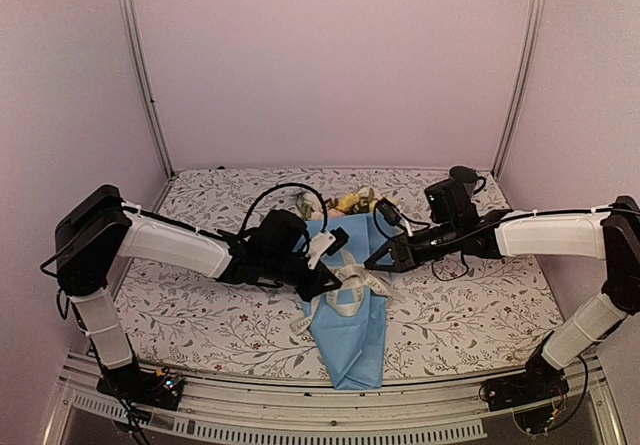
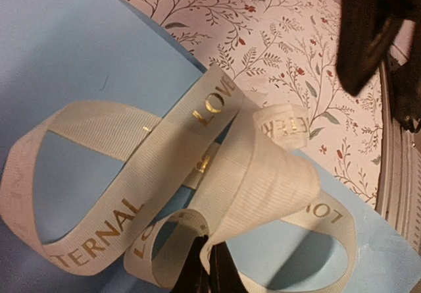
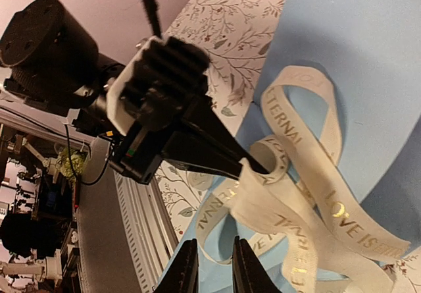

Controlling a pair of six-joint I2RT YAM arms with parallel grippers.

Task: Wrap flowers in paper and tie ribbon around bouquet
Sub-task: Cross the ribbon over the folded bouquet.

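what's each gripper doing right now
left gripper: closed, pinching the ribbon
right gripper: open, holding nothing

- We see the paper (image 1: 355, 340), and it is light blue
- The ribbon (image 2: 112, 132) is cream with gold letters
- The tablecloth (image 1: 200, 310) is white with grey leafy twigs and tiny red buds
- The flowers (image 1: 348, 203) we see are yellow and pink

The narrow cream-white woven ribbon (image 2: 105, 130) carries gold capital lettering, which reads "LOVE" and "TERNAL" on its loops in the left wrist view and "TERNAL" and "LOVE IS ET" in the right wrist view, the rest being lost in folds.
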